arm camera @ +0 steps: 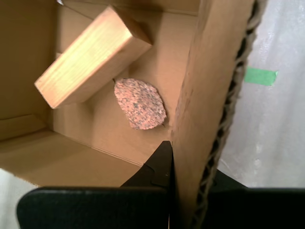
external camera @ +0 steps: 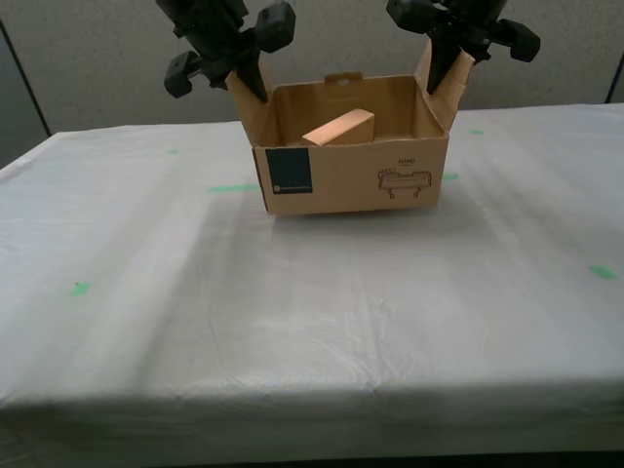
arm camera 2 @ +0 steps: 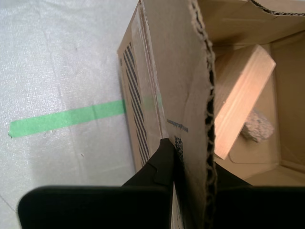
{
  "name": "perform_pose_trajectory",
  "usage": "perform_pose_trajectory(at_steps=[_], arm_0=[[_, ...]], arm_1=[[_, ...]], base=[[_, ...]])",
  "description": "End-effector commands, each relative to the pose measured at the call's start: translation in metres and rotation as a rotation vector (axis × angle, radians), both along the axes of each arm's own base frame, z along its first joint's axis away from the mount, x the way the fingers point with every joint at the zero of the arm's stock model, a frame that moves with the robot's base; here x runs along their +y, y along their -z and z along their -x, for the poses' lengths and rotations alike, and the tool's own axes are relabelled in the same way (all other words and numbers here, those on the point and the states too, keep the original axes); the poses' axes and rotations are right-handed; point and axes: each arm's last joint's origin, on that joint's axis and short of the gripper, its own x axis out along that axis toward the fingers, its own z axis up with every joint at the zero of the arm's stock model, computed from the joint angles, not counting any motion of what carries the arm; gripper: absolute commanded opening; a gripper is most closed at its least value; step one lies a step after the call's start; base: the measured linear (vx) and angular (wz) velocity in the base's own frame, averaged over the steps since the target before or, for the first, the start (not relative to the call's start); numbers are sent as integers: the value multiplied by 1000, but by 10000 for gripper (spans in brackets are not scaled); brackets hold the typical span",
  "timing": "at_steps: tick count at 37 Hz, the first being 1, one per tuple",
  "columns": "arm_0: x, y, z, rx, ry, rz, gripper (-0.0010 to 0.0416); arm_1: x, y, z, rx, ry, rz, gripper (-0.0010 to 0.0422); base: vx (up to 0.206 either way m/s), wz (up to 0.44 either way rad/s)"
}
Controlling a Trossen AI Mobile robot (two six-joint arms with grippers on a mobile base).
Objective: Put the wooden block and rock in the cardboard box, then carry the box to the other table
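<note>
Two grippers clamp the cardboard box (external camera: pixel 351 175) by its side flaps on the table (external camera: pixel 292 312).

The first gripper (arm camera: pixel 183 164) is closed on one flap, the second gripper (arm camera 2: pixel 190 160) closed on the opposite flap. Inside the box, the wooden block (arm camera: pixel 90 55) lies tilted, the rock (arm camera: pixel 140 104) touching it, both just beyond the first gripper's flap. The box sits near the table's far edge.

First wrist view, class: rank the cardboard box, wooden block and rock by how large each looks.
1. cardboard box, which overfills the frame
2. wooden block
3. rock, clearly smaller than the block it touches
</note>
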Motion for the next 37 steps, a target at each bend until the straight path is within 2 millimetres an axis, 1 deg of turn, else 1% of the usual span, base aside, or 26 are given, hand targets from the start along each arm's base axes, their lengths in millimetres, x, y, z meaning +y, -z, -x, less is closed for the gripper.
perform_pose_trajectory(at_steps=[1, 7, 10, 13, 21, 26, 37], arm_0=[[0, 0, -2, -28, -1, -17, -1], [-1, 10, -9, -4, 4, -10, -1], [0, 22, -16, 24, 7, -4, -1], [1, 27, -17, 35, 7, 0, -1], [0, 27, -18, 27, 10, 1, -1], [-5, 29, -20, 24, 30, 29, -1], [-5, 29, -21, 21, 27, 28, 0]], arm_1=[[-1, 3, -3, 4, 7, 3, -1], [0, 3, -2, 2, 11, -3, -1], [0, 2, -2, 2, 10, -2, -1], [0, 3, -2, 7, 10, -5, -1], [0, 3, -2, 7, 11, -6, 0], [0, 3, -2, 5, 9, -5, -1], [1, 4, -3, -4, -8, -27, 0]], base=[[0, 0], [0, 0], [0, 0], [0, 0], [0, 0], [0, 0], [0, 0]])
